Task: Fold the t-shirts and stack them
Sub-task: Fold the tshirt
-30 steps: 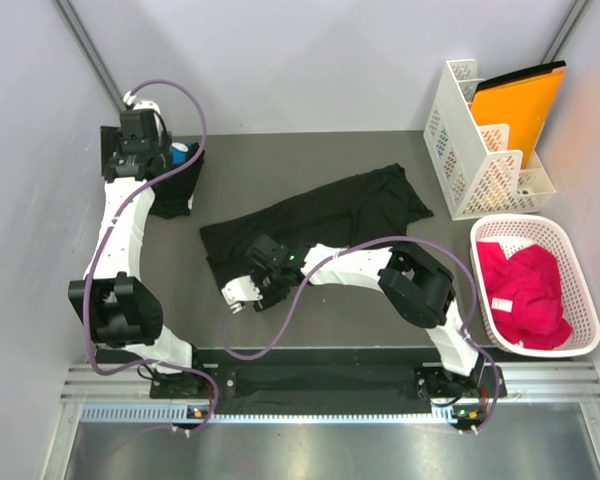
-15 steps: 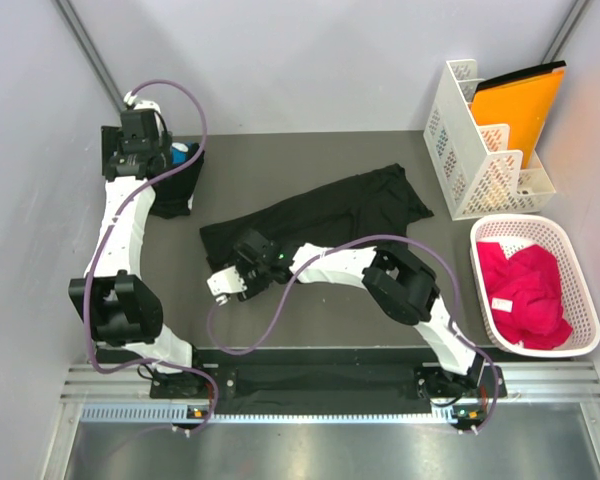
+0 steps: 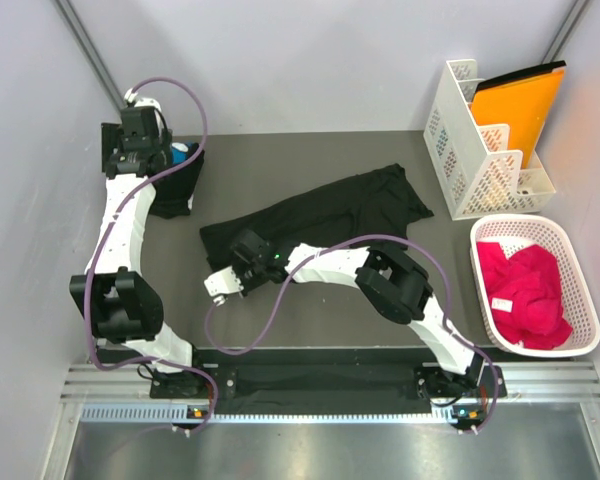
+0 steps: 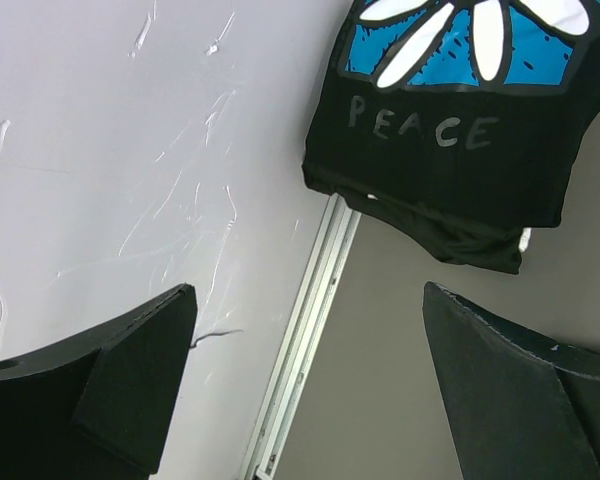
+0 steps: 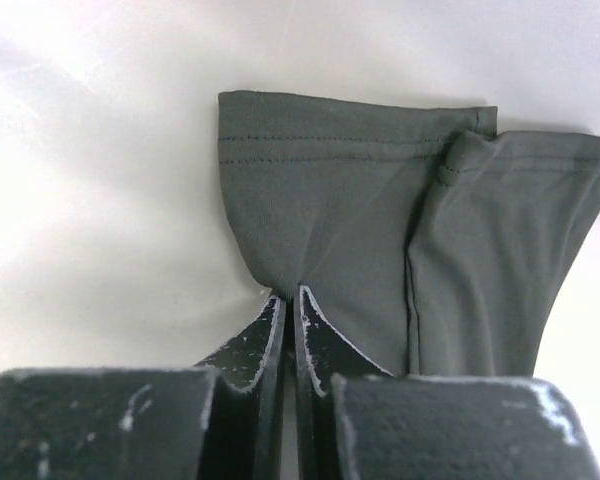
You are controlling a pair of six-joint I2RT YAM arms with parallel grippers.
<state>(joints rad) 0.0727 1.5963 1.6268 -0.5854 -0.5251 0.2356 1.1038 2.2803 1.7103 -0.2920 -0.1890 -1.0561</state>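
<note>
From above, a white basket point(image 3: 580, 262) sits at the right edge of the table point(image 3: 310, 325) and holds a bundle of red cloth point(image 3: 525, 290). Just behind the basket stands a white rack point(image 3: 458, 150) with an orange folder point(image 3: 520, 105) upright in it. Left of the basket, a partly folded t-shirt point(image 3: 330, 212) lies slantwise on the table. Much farther left of the basket, at the table's far corner, lies a folded t-shirt point(image 3: 175, 188). The left tool point(image 3: 163, 158) is over it. The right tool point(image 3: 216, 287) is at the partly folded t-shirt's end farthest from the basket.

In the left wrist view, the left tool point(image 4: 305, 300) is spread wide and holds nothing. Beyond it, the folded t-shirt point(image 4: 450, 150) shows a blue print with white petals and the word PEACE.

In the right wrist view, the right tool point(image 5: 288, 297) is pressed together, pinching the partly folded t-shirt point(image 5: 330, 190) at a fold below its stitched hem.
</note>
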